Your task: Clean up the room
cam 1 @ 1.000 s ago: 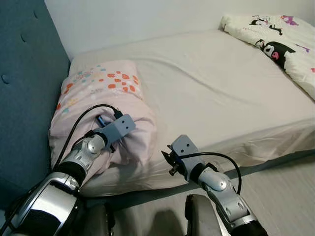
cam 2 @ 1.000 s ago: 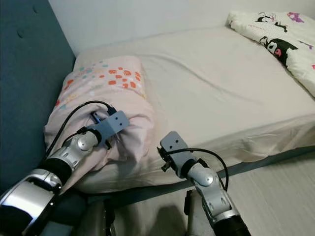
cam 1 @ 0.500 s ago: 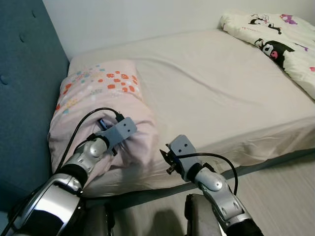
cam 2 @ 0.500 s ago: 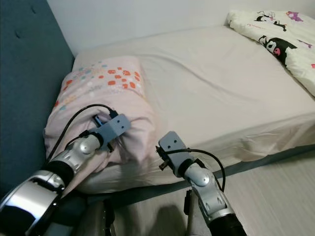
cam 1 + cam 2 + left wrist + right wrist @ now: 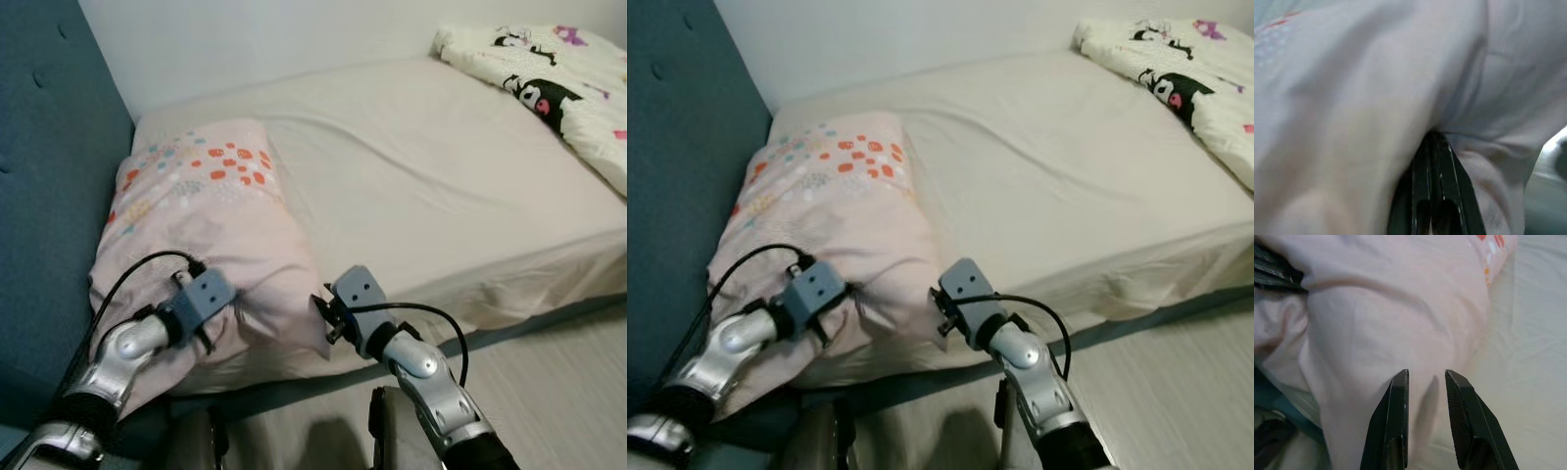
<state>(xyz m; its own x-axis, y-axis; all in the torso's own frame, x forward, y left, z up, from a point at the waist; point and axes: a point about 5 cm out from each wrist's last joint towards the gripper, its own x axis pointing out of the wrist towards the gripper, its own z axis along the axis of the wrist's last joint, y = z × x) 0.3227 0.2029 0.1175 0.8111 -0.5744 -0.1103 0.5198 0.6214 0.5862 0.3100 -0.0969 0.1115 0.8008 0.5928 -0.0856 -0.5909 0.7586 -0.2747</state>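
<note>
lower left, the left gripper point(image 5: 1432, 147) pinches the pillow point(image 5: 201, 206) fabric; right gripper point(image 5: 1425, 382), parted, may miss and drop it.

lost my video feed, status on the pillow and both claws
Left claw shut on pillow, pinching its near end. Right claw open, fingertips at the pillow's near corner. Pillow on the bed by the headboard. Nothing in the way.

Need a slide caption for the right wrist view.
Right gripper, jaws open, close to the pink pillow at the edge of the bed sheet.
</note>
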